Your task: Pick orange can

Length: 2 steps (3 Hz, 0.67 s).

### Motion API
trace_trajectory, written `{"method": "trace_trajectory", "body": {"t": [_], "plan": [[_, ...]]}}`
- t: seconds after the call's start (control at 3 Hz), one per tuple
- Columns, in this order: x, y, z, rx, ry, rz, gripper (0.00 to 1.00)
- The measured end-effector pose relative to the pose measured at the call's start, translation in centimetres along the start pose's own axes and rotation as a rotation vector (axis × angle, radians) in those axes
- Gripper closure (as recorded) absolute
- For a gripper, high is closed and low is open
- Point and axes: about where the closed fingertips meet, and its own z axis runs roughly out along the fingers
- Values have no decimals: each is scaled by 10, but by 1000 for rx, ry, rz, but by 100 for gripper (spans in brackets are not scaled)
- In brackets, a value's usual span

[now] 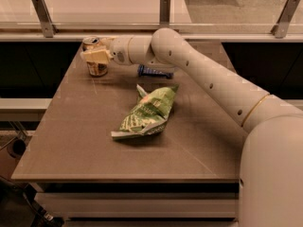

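The hand (93, 54) sits right against the orange can (98, 70). The can stands upright on the counter (71, 141), just behind the hand. I cannot tell if the hand is squeezing it.

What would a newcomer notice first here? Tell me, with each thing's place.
The long white arm sweeps in from the right, its gripper at the orange can near the table's far-left corner. Mid-table lies a crumpled green chip bag. Behind it, a dark-blue snack bar peeks out from under the arm.
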Motion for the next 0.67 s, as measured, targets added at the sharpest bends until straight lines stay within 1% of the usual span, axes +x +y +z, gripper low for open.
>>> {"method": "trace_trajectory", "body": {"t": [0.67], "plan": [[0,4,5,-9,0,0,87]]}}
